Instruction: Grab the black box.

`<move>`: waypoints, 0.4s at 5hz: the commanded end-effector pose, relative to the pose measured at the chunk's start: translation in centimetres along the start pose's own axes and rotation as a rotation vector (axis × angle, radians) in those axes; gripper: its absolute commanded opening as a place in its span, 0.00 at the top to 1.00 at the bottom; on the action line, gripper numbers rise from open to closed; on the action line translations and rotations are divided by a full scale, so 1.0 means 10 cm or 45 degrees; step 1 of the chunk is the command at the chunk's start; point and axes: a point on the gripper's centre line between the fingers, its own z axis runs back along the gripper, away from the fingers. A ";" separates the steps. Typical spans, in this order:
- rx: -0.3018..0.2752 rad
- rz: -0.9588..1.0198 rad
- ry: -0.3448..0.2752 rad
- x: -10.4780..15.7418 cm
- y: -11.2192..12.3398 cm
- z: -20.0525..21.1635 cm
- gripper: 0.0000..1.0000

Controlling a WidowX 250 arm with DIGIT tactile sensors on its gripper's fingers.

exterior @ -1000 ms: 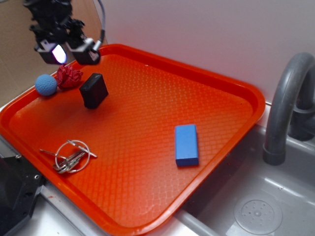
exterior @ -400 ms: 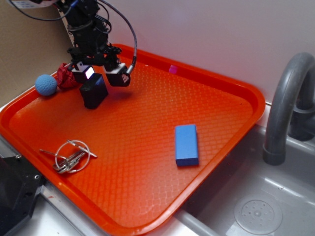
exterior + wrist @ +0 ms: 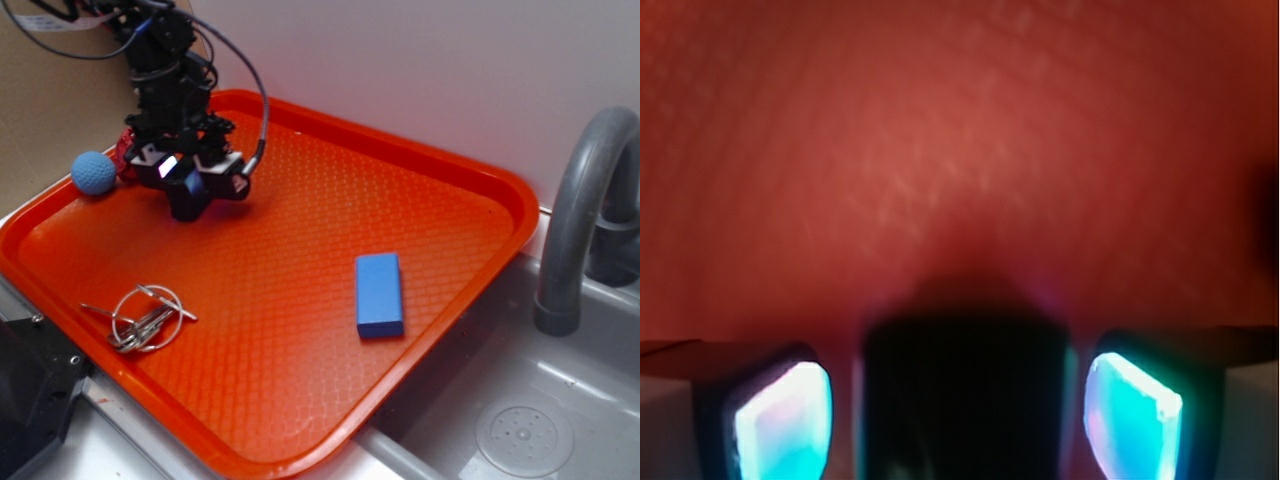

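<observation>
Items on the orange tray (image 3: 300,260), listed left to right, places given relative to the black box.

- Blue ball (image 3: 93,172) — left of the box, near the tray's rim.
- Red crumpled item (image 3: 124,152) — between ball and box, largely hidden by the arm.
- Key ring (image 3: 148,315) — well below the box, toward the near rim.
- Black box (image 3: 188,195) — standing on edge in the tray's far-left part. In the wrist view it (image 3: 962,395) is seen centred between the two lit fingertips (image 3: 785,415), a thin gap at each side.
- Gripper (image 3: 192,172) — lowered over the box, jaws spread and straddling it; contact is not yet shown.
- Blue block (image 3: 379,294) — well to the right; not wanted.

Step in hand: closing. The box is best kept centred, the fingers brought in evenly and low on its sides, so it is not nudged or tipped before being pinched.
</observation>
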 end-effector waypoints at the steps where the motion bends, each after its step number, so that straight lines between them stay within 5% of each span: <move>1: 0.044 -0.007 -0.075 -0.14 0.04 0.05 1.00; 2: 0.055 -0.008 -0.076 -0.22 0.06 0.07 1.00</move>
